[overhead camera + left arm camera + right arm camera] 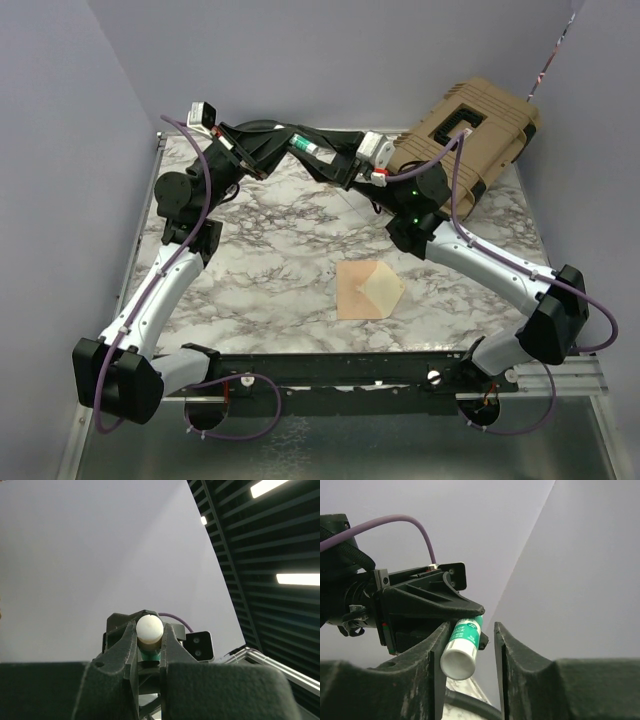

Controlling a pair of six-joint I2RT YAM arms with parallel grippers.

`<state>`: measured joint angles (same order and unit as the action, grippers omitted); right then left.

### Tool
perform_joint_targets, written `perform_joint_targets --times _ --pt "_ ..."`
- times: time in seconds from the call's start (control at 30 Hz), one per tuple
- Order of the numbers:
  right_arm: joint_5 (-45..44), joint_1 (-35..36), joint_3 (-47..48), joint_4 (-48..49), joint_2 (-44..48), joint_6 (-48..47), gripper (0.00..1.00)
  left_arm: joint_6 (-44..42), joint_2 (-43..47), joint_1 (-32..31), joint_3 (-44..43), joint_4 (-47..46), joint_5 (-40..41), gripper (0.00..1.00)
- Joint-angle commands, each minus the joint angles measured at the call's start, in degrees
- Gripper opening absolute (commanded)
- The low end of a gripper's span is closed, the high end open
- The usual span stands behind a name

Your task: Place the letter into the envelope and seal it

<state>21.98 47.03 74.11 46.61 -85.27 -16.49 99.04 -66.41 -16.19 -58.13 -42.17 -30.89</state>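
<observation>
- We judge the step in hand to be uncapping the glue stick [304,146], which is held up in the air over the far side of the marble table [260,260], so the flap can be glued.
- To do it well, we should centre the right gripper [470,650] on the white end of the tube, close squarely, then pull straight along the tube's axis while the other arm holds firm.
- The left gripper [149,645] is clamped on the tube, with its fingers [122,650] pressed to both sides.
- The right fingers [520,655] stand apart around the tube. One is close against it and a gap shows on the other side, so it has no grip yet.
- The envelope [360,290] lies flat near the table's front edge with its flap open, well apart from both grippers.
- We cannot make out the letter separately from it.
</observation>
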Motion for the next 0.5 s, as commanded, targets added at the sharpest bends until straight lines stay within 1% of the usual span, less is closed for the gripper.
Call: perform_joint_targets --times 0.0,0.03,0.17,0.27,0.3,0.33,0.37,0.4,0.43,0.47 --pt "2.35 -0.27 2.44 -1.6 -0.81 -1.26 0.38 1.37 1.11 0.23 0.56 -3.33 0.5 0.0" --pt "2.5 -0.27 2.57 -2.18 -0.85 -1.53 0.37 1.38 1.11 0.25 0.56 -3.42 0.49 0.0" --pt "3.05 -0.27 3.53 -4.23 -1.1 -2.35 0.27 1.12 1.11 0.28 0.53 -3.45 0.32 0.0" --pt "2.96 -0.27 3.96 -4.7 -0.99 -2.19 0.13 1.06 1.24 0.25 1.01 -3.49 0.22 0.0" --pt "2.45 -0.27 4.17 -4.91 -0.89 -1.96 0.06 0.86 1.32 0.27 1.2 -3.45 0.22 0.0" --pt "1.58 -0.27 4.16 -4.94 -0.67 -1.46 0.03 0.57 1.44 0.28 1.38 -3.44 0.14 0.0" --pt "0.43 -0.27 4.06 -4.92 -0.3 -0.77 0.01 -0.11 1.57 0.28 1.54 -3.46 0.06 0.02" --pt "-0.64 -0.27 4.08 -5.17 0.15 0.05 0.0 -1.25 1.8 0.28 1.73 -3.34 0.05 0.1" --pt "-1.85 -0.27 4.33 -6.19 0.6 0.99 0.01 -3.09 2.12 0.28 1.97 -2.76 -0.02 0.25" --pt "-3.26 -0.27 4.75 -7.85 1.08 2.11 0.01 -5.22 2.61 0.28 2.09 -1.31 -0.11 0.48"
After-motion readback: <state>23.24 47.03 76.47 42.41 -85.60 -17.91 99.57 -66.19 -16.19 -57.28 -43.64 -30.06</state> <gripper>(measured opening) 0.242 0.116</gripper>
